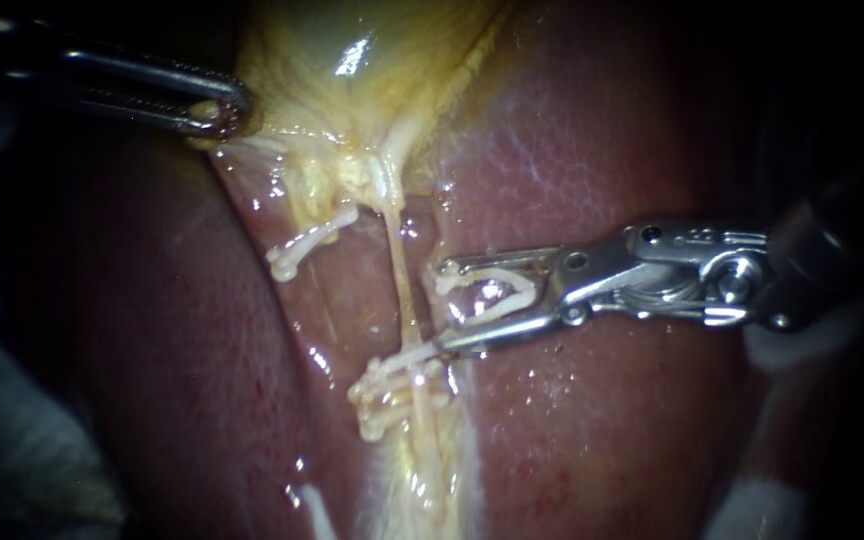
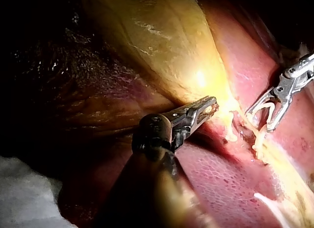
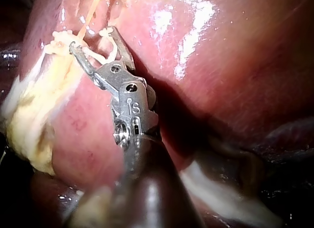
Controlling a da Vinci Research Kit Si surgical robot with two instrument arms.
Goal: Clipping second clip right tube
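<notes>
the right tube [image 1: 402, 285] is a thin pale strand running from the neck of the gallbladder [image 1: 352, 60] down to a cluster of white clips [image 1: 387, 395] already on its lower part. in the endoscope view its long axis is nearly upright, and it lies over the liver [image 1: 602, 420]. the bare stretch above the cluster looks like the place for the second clip.

the right instrument [image 1: 442, 305] is by far the nearer. its shaft comes in almost level, so its claw meets the tube roughly crosswise. the claw stands wide and grasps an open clip [image 1: 492, 278], seated against both halves. the tube lies just ahead of the mouth, not yet between the tips. the lower tip sits close beside the cluster, and whether it touches is unclear. a short advance along the shaft should straddle the tube.

the left instrument [image 1: 220, 112] is well apart, its claw clenched on the gallbladder's edge and holding it up and away.
</notes>
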